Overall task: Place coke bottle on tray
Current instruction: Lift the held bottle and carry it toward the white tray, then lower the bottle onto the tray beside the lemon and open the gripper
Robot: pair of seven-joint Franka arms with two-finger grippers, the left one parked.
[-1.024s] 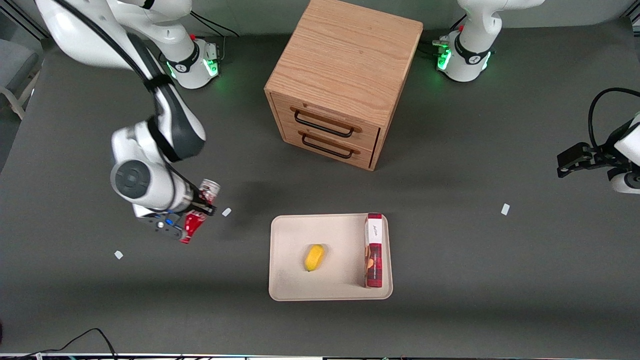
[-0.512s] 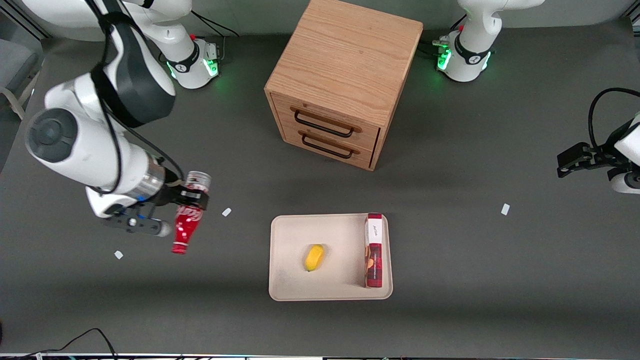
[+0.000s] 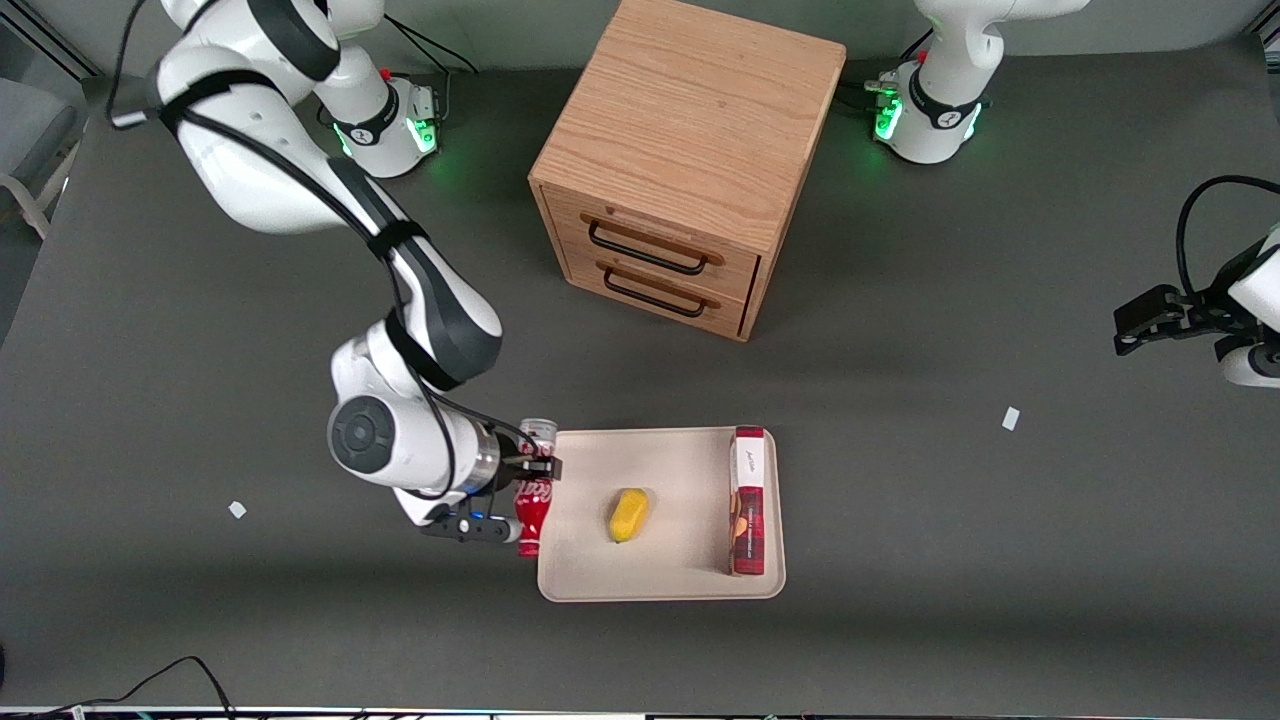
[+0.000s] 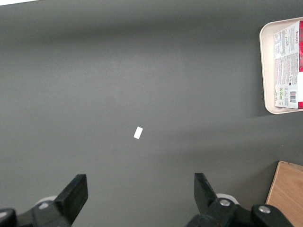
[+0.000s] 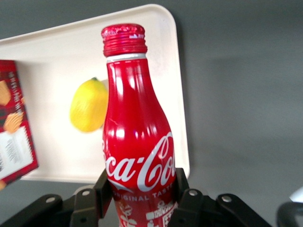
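Red and glossy, the bottle [image 3: 531,505] lay nearly level in the gripper [image 3: 533,470], cap pointing toward the front camera and silver base away from it. It hung over the tray [image 3: 660,585] edge at the working arm's end, not yet resting on it. The fingers [image 5: 103,187] were clamped on the lower body, just above the base, which likely kept the neck clear and the weight close to the pads. A lemon [image 3: 629,514] sat mid-tray and a box [image 3: 748,500] stood along the edge toward the parked arm, so the bare strip beside the lemon looked like the room left for the bottle. The arm reached out from its base with the elbow bent, forearm angled down toward the tray and the wrist turned so the gripper pointed nearly straight down.
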